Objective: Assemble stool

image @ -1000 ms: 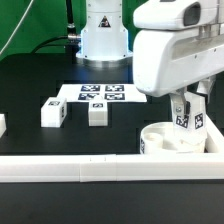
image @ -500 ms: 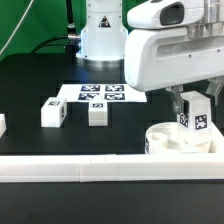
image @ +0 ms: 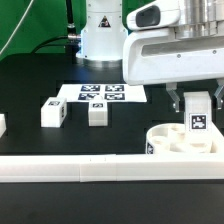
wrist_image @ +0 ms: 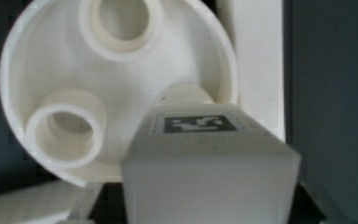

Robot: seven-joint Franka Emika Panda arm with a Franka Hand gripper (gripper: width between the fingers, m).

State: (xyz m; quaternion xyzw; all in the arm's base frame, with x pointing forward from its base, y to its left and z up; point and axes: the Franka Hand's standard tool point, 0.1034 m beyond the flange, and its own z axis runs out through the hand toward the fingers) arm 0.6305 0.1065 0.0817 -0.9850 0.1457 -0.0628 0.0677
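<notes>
In the exterior view my gripper (image: 197, 100) is shut on a white leg block (image: 198, 120) with a square tag, held upright over the round white seat disc (image: 172, 143) at the right. The block's lower end sits behind the disc's rim, so contact cannot be told. In the wrist view the leg block (wrist_image: 208, 150) fills the foreground between dark fingers (wrist_image: 108, 203). Beyond it lies the seat disc (wrist_image: 51, 70) with two round sockets. Two more leg blocks (image: 53, 112) (image: 97, 113) stand on the black table to the exterior view's left.
The marker board (image: 103, 93) lies flat behind the loose legs, before the arm's white base (image: 100, 35). A long white rail (image: 90, 170) runs along the table's front edge. A small white part (image: 2, 125) shows at the far left edge.
The arm has carried the held leg block toward the exterior view's right. The seat disc has also shifted slightly to the right. The loose legs have not moved.
</notes>
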